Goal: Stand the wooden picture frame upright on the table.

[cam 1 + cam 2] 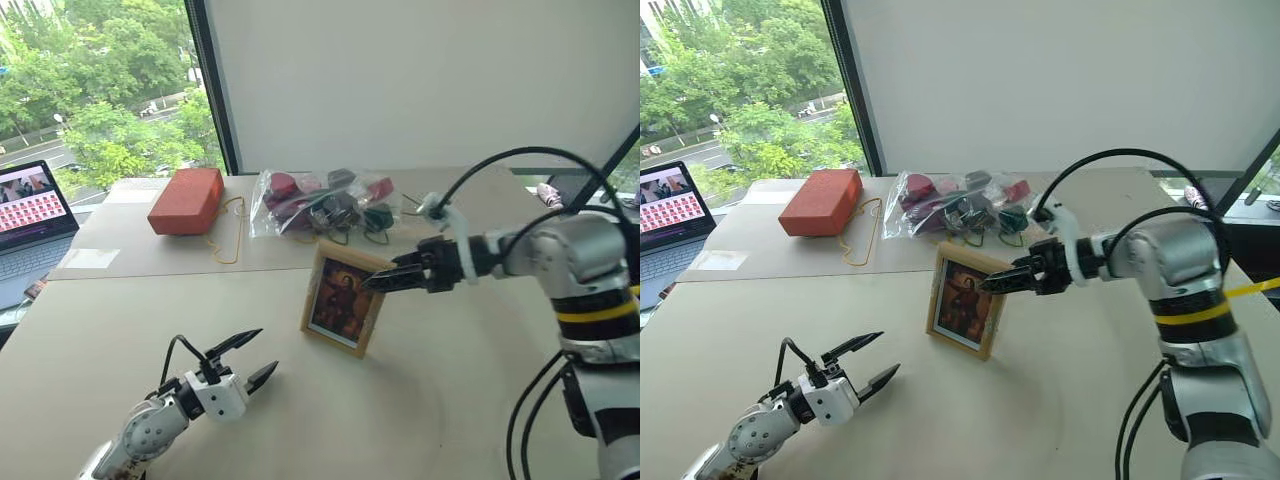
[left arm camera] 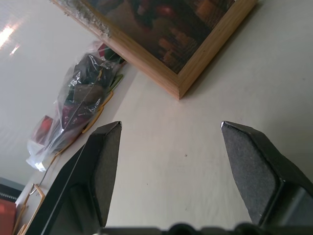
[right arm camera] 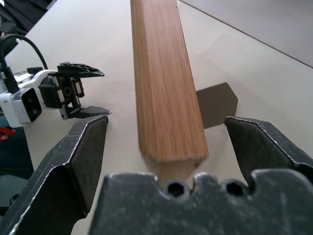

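Observation:
The wooden picture frame [image 1: 343, 300] stands upright on the pale table [image 1: 120, 320], its reddish painting facing me. In the right wrist view its light-wood top edge [image 3: 164, 88] runs between the fingers [image 3: 88, 152], with a gap on each side, and the dark grey stand [image 3: 217, 104] shows behind it. My right gripper [image 1: 372, 282] is open at the frame's upper right corner. My left gripper [image 1: 258, 355] hovers low over the table to the front left of the frame, open and holding nothing. The left wrist view shows the frame's lower corner [image 2: 195, 49] beyond the fingers [image 2: 105, 161].
An orange-red block [image 1: 187, 200] and a yellow cord [image 1: 232, 235] lie at the back left. A clear bag of dark and red items [image 1: 325, 205] sits just behind the frame. A laptop [image 1: 30, 215] is at the far left edge.

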Action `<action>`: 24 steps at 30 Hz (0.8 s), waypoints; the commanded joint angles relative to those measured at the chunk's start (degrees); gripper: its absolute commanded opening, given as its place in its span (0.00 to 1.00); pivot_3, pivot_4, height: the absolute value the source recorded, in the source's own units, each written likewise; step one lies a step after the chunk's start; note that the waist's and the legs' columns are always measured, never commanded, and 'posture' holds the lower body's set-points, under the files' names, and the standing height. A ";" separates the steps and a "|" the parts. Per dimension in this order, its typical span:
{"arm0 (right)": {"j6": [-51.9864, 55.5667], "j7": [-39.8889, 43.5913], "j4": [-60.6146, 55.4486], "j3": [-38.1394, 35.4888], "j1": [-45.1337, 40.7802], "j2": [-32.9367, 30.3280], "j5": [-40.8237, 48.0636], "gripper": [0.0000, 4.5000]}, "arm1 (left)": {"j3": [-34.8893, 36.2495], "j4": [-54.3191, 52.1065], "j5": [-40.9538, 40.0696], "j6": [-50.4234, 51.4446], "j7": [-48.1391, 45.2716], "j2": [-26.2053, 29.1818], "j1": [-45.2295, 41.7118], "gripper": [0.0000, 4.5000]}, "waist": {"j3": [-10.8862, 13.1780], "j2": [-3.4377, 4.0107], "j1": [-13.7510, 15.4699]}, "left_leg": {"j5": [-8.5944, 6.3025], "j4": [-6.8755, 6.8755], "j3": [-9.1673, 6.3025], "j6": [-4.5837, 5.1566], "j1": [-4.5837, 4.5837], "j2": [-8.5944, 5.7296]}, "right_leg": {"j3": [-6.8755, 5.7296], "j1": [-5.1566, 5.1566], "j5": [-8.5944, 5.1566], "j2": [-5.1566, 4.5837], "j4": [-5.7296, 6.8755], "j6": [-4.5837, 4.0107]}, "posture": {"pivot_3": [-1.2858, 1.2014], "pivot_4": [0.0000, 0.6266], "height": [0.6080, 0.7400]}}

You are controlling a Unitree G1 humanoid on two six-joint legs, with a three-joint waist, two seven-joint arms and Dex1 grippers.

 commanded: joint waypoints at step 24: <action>-43.59 -60.20 -28.99 -8.78 56.93 32.33 -36.14 0.99 | 15.79 -26.10 -28.35 59.04 13.84 -20.82 1.86 0.78 | -0.18 -0.34 -0.44 | 0.17 0.03 0.02 -0.37 0.31 -0.06 | 0.22 0.16 -0.02 0.06 -0.08 -0.01 | 0.52 0.24 1.00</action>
